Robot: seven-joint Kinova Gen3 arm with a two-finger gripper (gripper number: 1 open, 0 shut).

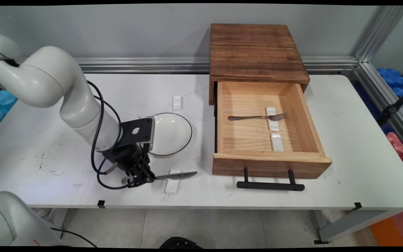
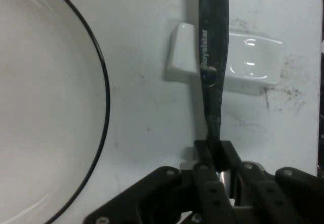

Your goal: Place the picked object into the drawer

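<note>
My black gripper (image 1: 146,179) is low over the table's front, shut on a metal table knife (image 1: 177,174). In the hand view the two fingertips (image 2: 203,152) pinch the knife (image 2: 212,57) near its middle. The knife stretches away from the gripper (image 2: 215,155) and crosses a small white cutlery rest (image 2: 253,64). In the main view that rest (image 1: 172,184) sits under the blade, near the table's front edge. A white plate with a thin black rim (image 1: 173,134) lies just behind the gripper, and it fills the left of the hand view (image 2: 45,97).
A wooden box (image 1: 255,49) at the back right has its drawer (image 1: 271,164) pulled open. Inside lie a fork (image 1: 257,117) and two white rests (image 1: 277,141). Another white rest (image 1: 177,102) lies behind the plate. Black cables (image 1: 98,140) hang from the arm.
</note>
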